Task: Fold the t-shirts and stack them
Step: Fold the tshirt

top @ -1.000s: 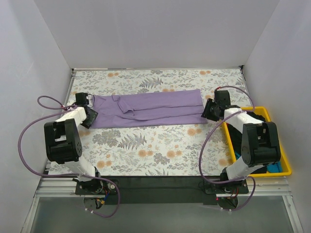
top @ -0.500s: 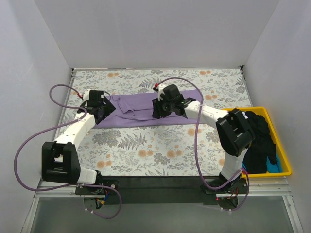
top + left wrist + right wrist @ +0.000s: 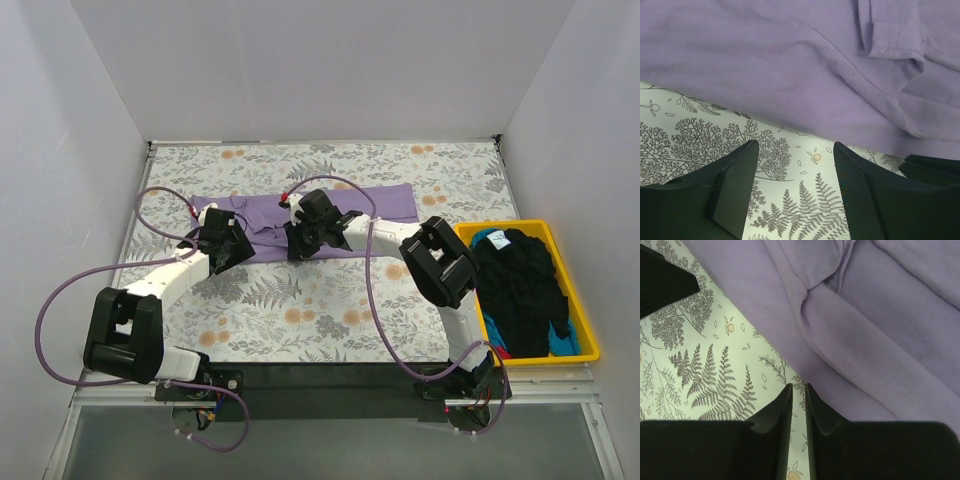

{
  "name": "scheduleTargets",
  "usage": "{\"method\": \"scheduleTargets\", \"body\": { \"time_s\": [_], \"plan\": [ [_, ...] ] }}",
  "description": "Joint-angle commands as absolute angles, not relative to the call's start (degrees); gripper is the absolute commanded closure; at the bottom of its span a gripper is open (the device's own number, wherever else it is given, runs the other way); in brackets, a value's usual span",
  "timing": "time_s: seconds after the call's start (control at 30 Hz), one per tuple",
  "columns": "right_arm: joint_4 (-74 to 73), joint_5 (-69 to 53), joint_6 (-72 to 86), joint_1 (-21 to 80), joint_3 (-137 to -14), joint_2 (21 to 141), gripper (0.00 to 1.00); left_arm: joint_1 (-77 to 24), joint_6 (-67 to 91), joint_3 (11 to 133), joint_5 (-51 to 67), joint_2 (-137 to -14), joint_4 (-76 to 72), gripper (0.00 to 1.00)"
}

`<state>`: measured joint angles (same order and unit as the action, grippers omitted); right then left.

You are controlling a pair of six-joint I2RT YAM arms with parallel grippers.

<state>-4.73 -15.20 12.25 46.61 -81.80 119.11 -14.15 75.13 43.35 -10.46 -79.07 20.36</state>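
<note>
The lavender t-shirt [image 3: 370,205] lies folded into a long band across the back of the table, its folds and sleeve hem filling the wrist views [image 3: 790,60] [image 3: 880,315]. My left gripper [image 3: 232,243] [image 3: 795,147] is open over bare cloth, just short of the shirt's near edge, with nothing between its fingers. My right gripper [image 3: 296,246] [image 3: 798,386] hovers at the same near edge a little to the right. Its jaws are closed to a thin slit with only tablecloth showing in it. Black t-shirts [image 3: 525,290] and a blue one [image 3: 487,237] are heaped in the tray.
The yellow tray [image 3: 592,335] stands at the right edge of the table. A floral tablecloth [image 3: 300,310] covers the table, and white walls close it in on three sides. The two grippers are close together, each showing in the other's wrist view.
Both arms have swung in from the shirt's two ends to its near edge, left of the middle. The right jaws have narrowed and the left jaws have widened. The shirt has not moved.
</note>
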Motion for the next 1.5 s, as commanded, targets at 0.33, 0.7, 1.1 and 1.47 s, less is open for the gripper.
{"method": "scheduleTargets", "body": {
  "time_s": [0.33, 0.7, 1.1, 1.47],
  "plan": [
    [-2.7, -10.6, 10.8, 45.8, -88.8, 123.7, 0.79, -14.8, 71.9, 40.3, -12.0, -76.6, 13.8, 0.39],
    [-3.6, 3.7, 2.1, 39.9, -99.0, 127.6, 0.68, -14.9, 72.0, 40.1, -12.2, -76.3, 13.6, 0.39],
    [-6.2, -2.6, 1.5, 36.5, -82.3, 111.8, 0.63, -14.9, 72.3, 40.5, -11.0, -77.3, 13.2, 0.38],
    [-2.6, -5.5, 8.3, 39.5, -73.6, 110.9, 0.7, -16.3, 72.7, 41.6, -9.1, -78.7, 12.6, 0.4]
  ]
}}
